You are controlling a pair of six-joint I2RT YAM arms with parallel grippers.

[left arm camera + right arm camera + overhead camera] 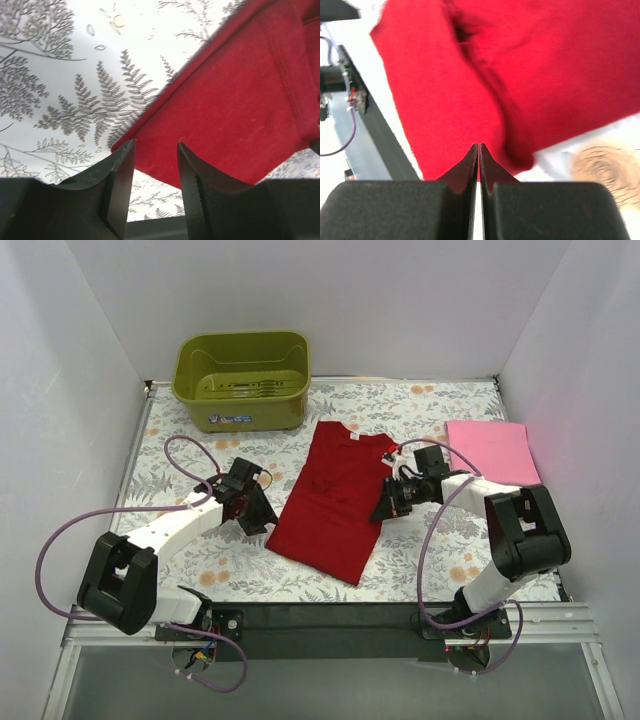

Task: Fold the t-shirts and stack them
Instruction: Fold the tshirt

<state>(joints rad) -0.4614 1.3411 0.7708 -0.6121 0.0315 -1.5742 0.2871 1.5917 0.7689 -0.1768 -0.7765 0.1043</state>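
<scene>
**A:** Closest to the lens is the left claw (pixel 156 146). How does it stand?

**B:** It is parted, with a clear gap between the jaws and nothing in them. A corner of the red t-shirt (pixel 235 115) lies just beyond the tips, lined up with the gap. I can't tell whether it touches.

**A:** And the right claw (pixel 479 147)?

**B:** Its jaws are pressed together, tips at the shirt's right edge, beside a rumpled ridge of cloth. Whether a fold is pinched between them I cannot tell.

**A:** Where does the shirt lie on the worktop (pixel 200 565)?

**B:** In the middle, between the two arms. It lies flat and slanted, with the collar toward the far side.

**A:** So how far along is the job?

**B:** The pink t-shirt (pixel 488 452) lies at the far right as a neat rectangle, so I judge that one folded. The red one looks narrowed but long, so it seems only partly folded. I'd say it needs a crosswise fold and then stacking, since the two shirts lie apart. The olive-green tub (pixel 243 380) stands at the far left, away from both.
</scene>
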